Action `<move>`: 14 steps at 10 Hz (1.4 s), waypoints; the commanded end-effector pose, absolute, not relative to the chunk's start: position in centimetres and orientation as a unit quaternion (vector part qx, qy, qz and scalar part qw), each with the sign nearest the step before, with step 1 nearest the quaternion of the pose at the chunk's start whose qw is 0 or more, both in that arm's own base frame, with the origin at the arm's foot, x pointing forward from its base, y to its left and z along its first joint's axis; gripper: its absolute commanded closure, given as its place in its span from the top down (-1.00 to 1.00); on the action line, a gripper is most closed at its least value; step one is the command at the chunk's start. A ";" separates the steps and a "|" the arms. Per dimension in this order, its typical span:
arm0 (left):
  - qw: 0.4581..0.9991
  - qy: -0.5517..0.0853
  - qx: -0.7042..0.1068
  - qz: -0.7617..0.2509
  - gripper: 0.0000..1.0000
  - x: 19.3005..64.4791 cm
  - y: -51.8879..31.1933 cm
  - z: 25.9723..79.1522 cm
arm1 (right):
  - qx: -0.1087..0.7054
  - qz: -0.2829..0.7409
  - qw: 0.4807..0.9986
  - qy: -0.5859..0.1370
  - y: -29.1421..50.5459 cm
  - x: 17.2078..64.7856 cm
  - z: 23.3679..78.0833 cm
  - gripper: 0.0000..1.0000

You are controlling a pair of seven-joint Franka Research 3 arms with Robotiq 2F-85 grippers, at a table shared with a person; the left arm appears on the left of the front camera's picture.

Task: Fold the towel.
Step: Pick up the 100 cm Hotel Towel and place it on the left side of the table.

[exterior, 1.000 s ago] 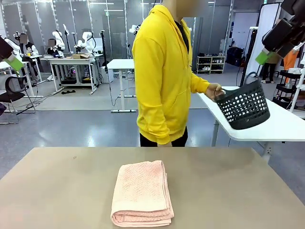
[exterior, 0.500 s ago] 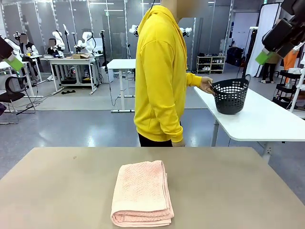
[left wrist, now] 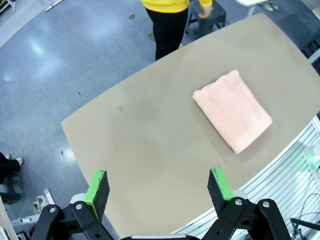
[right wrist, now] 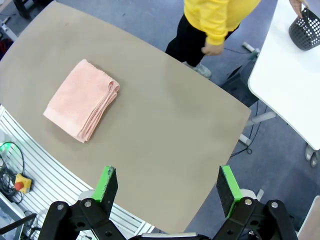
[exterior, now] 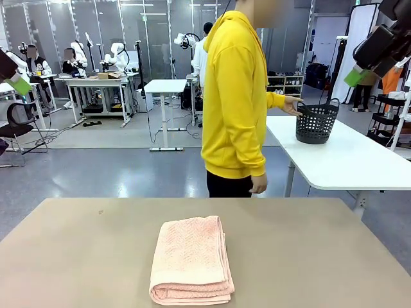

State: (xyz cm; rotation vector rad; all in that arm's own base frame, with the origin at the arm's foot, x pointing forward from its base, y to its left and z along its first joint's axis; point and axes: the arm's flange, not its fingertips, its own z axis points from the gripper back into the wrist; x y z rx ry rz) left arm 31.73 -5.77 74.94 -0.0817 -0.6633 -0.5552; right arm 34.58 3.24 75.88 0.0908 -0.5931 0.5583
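Basket (exterior: 316, 122) set down | towel (exterior: 191, 259) folded, well below both spread grippers (left wrist: 158, 194)

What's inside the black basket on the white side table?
Nothing can be made out inside the black basket. Its perforated wall and rim hide the interior. It stands upright on the white side table, and the person's hand touches its rim.

Towel (exterior: 192, 259) on table (exterior: 308, 256) near edge, person (exterior: 236, 102) behind

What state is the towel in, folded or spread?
Folded. The towel lies as a compact rectangle on the table, with stacked layers showing along its near edge and along one side in the right wrist view.
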 end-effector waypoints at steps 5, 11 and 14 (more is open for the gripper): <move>0.910 -0.316 -0.037 -0.268 1.00 31.7 -5.6 75.4 | 0.043 0.271 0.918 -0.285 3.1 34.6 76.0 1.00; 0.910 -0.316 -0.037 -0.268 1.00 31.7 -5.6 75.4 | 0.043 0.271 0.918 -0.285 3.1 34.6 76.0 1.00; 0.910 -0.316 -0.037 -0.268 1.00 31.7 -5.6 75.4 | 0.043 0.271 0.918 -0.285 3.1 34.6 76.0 1.00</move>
